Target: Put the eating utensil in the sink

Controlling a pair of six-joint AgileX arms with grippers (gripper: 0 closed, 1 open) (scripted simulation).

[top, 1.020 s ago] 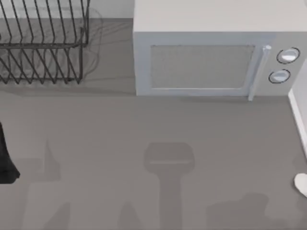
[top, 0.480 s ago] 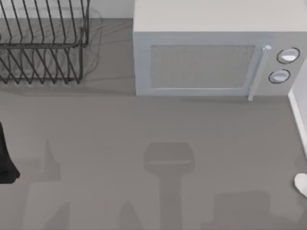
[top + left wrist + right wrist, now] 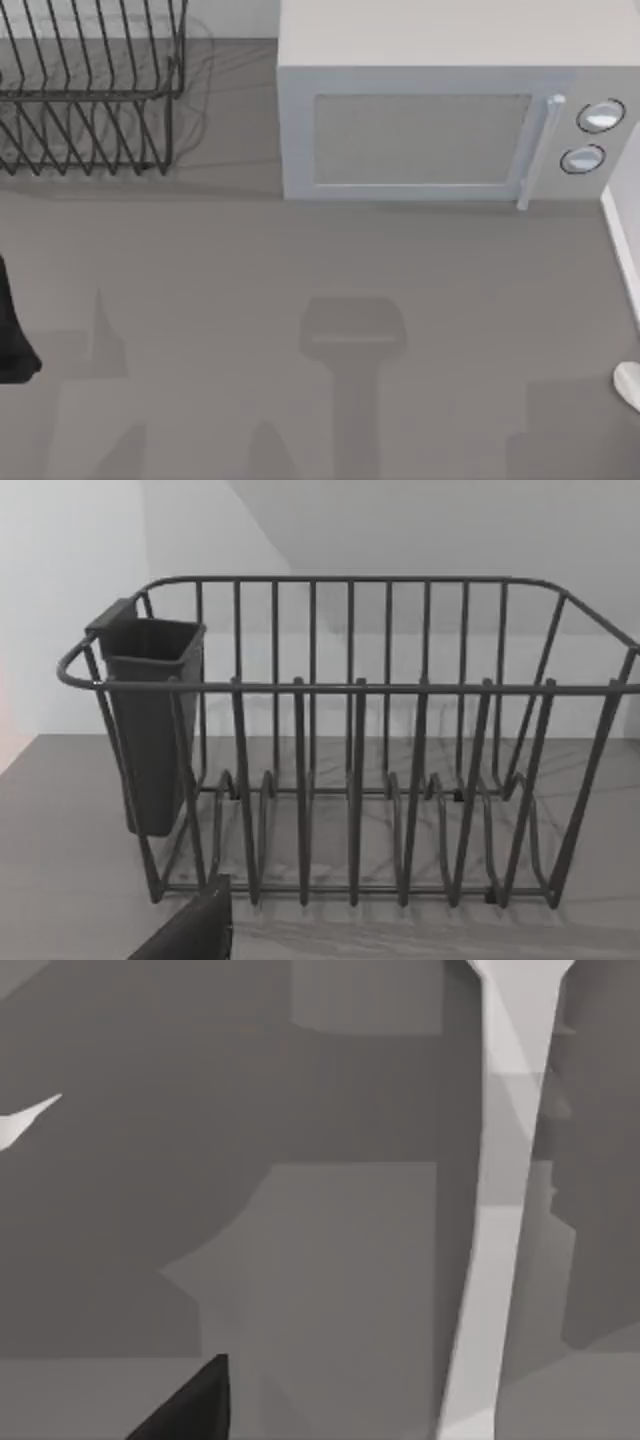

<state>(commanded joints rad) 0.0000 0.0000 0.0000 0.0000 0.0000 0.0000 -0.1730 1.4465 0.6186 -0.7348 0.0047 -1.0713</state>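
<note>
The eating utensil [image 3: 630, 385] is a small whitish, rounded end poking in at the right edge of the top view, lying on the grey counter; the rest of it is cut off. In the right wrist view a long whitish strip [image 3: 500, 1220] crosses the counter, and I cannot tell if it is the utensil's handle. A dark part of my right gripper [image 3: 190, 1405] hangs above the bare counter, apart from that strip. My left arm [image 3: 12, 330] is parked at the left edge, and a dark part of my left gripper [image 3: 195, 930] faces the dish rack. A pale edge [image 3: 620, 240] runs along the right border; I cannot tell if it belongs to the sink.
A black wire dish rack [image 3: 90, 90] stands at the back left, with a dark utensil cup [image 3: 150, 720] hung on one end. A white microwave [image 3: 440, 110] fills the back middle and right, with its door shut and two knobs [image 3: 598, 117]. Arm shadows lie on the front counter.
The shadow at the front right of the counter has slid toward the right edge. The utensil end, the rack, the microwave and the left arm have not moved.
</note>
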